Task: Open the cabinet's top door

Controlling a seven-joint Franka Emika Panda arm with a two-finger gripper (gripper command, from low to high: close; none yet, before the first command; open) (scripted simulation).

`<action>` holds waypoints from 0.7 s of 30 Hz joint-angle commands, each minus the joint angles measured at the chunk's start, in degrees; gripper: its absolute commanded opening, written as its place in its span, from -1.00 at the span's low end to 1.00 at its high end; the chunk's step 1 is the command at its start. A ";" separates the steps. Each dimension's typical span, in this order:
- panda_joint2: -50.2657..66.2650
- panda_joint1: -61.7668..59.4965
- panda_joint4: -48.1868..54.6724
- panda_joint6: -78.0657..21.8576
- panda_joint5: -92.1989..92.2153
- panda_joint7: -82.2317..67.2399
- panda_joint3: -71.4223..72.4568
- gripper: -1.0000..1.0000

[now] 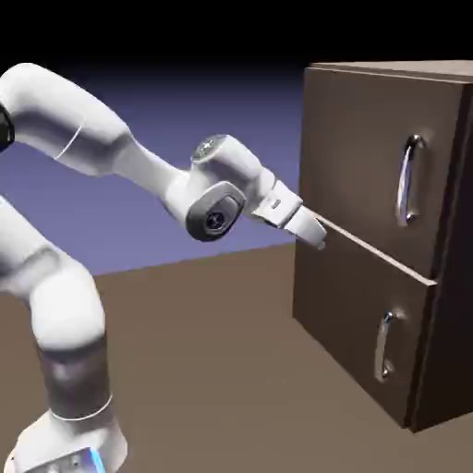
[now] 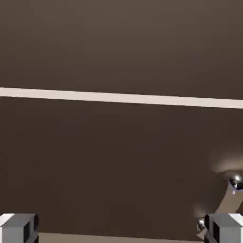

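The end effector (image 1: 319,238), fingers spread wide and empty, is sitting at the top door's (image 1: 379,162) hinge-side lower corner; its handle (image 1: 407,180) is lying well right; closing here risks gripping nothing.

A brown table (image 1: 212,369) before a blue-violet backdrop (image 1: 212,102), darkening upward.

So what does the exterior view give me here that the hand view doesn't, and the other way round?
Only the exterior view shows the arm, the table, the whole cabinet and both handles in full: the top door's and the lower one. Only the hand view shows the two fingertips spread wide apart, so the claw is open and empty. Both show dark brown panels and the pale seam between them.
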 commanded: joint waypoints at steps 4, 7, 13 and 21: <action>-1.36 3.35 1.89 -0.30 -9.97 7.26 -3.87 0.00; -2.39 5.87 3.30 -0.53 -17.45 12.70 -6.77 0.00; -4.43 10.89 6.13 -0.99 -32.40 23.58 -12.58 0.00; -7.16 17.60 9.90 -1.60 -52.33 38.10 -20.31 0.00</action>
